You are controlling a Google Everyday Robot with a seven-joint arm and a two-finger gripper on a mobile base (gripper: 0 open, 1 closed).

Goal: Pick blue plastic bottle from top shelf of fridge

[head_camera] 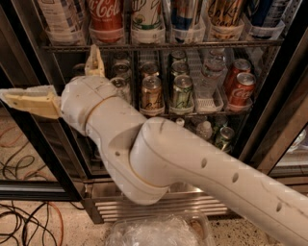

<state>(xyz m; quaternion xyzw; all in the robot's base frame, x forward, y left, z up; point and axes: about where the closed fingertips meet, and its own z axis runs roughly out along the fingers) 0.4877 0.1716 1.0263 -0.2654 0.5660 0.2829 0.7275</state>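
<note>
One gripper (48,72), fingers spread wide and empty, sits below the top shelf (192,45). On its left end stands the blue plastic bottle (60,19), untouched.

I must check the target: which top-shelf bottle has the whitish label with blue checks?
The leftmost one, the blue plastic bottle, left of the red Coca-Cola bottle. The open claw hangs below that shelf, at left.

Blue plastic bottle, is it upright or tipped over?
Upright: the blue plastic bottle stands on the top shelf; the hand is lower, open.
</note>
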